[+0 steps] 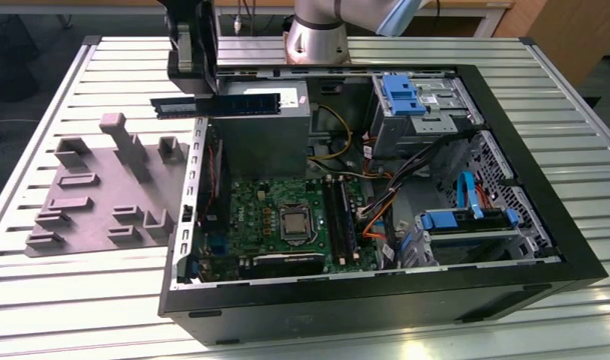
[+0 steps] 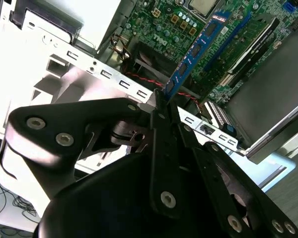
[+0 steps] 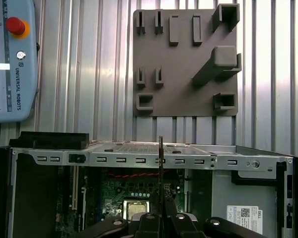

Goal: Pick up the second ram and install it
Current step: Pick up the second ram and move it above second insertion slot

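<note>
Second wrist view put the gripper (image 2: 161,101) nearest, its fingers clamped on the second ram (image 2: 196,49), a blue stick jutting out over the motherboard (image 2: 149,22). From the exterior view, the stick hung level above the open computer case (image 1: 545,225), by its grey power supply (image 1: 259,139). Farther off, the first wrist view showed a grey fixture plate (image 3: 184,94) on the slatted table (image 3: 89,74).

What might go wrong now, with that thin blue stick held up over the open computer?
The fingers hold the long blue circuit-board stick by a narrow pinch, so it may tilt or slip. It hangs over the grey metal case rim, which it might strike. Orange cables lie close beside the black memory slots and may snag it.
</note>
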